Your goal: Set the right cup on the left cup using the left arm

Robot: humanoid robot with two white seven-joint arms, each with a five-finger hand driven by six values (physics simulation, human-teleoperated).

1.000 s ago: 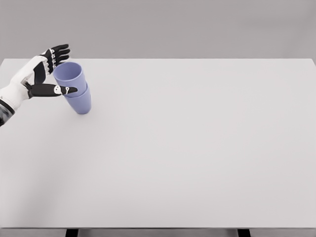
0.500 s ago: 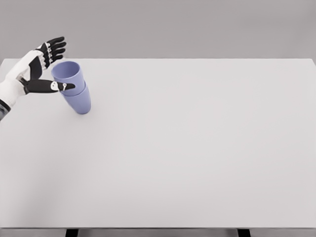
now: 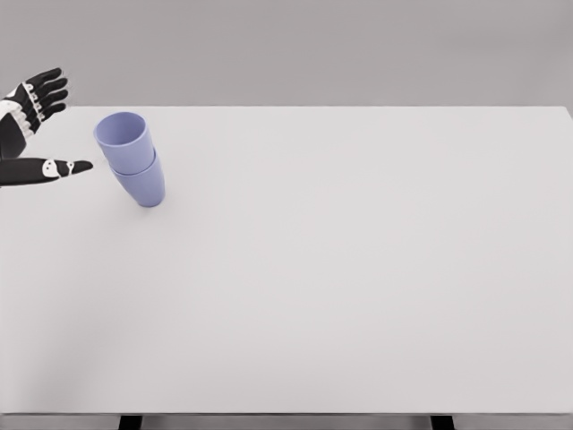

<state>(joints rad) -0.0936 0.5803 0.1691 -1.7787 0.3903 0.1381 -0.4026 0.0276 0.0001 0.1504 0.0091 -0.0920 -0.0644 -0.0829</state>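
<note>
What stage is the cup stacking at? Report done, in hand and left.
Done: the upper cup sits nested in the lower cup near the table's left end, the stack leaning left. In hand: nothing; the left hand is open at the left edge, apart from the cups. Left: apparently only taking that arm away, provided the tilted stack stays up. The right arm is out of view.

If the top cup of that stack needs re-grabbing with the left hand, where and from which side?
Grip the top cup around its exposed upper wall, just under the rim, coming from the left, where the open left hand is. Its lower part is nested in the bottom cup, so only that band is free. The stack leans left; lift along the tilt, probably.
</note>
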